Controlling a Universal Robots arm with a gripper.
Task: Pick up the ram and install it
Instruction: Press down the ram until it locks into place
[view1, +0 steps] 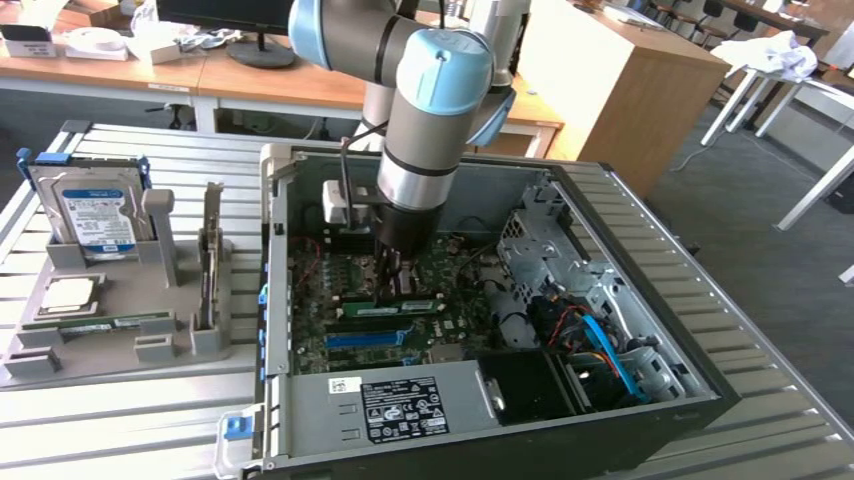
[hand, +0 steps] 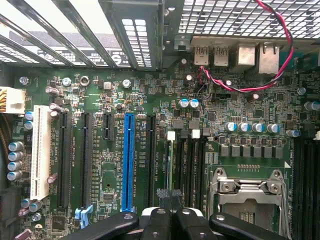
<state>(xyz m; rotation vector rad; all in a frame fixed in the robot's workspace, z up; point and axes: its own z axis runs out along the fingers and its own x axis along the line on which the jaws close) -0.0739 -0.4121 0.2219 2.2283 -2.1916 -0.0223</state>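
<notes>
The arm reaches down into the open computer case (view1: 627, 300) on the worktop (view1: 147, 420). In the exterior view the arm's thick end hides most of the claw (view1: 396, 285), so only its dark tip shows above the board (view1: 334, 290). In the wrist view the claw (hand: 171, 197) sits at the picture's edge, and its two fingers (hand: 164, 196) are pressed together with no gap. It is hard to make out whether anything thin is pinched between them.

A ram (view1: 390, 307) stands on edge across the board just below the claw tip in the exterior view, touching or nearly touching it. I cannot tell if it sits fully in its slot. In the wrist view, thin dark slots start right past the fingertips.

The blue slot (hand: 128, 162) stands beside the claw in the wrist view, and the silver chip socket (hand: 247, 187) is on its other side, partly cut off.

Well away from the claw, outside the case, a grey holder (view1: 100, 345) keeps a hard drive (view1: 94, 215) upright. A second ram (view1: 96, 323) lies in it.
</notes>
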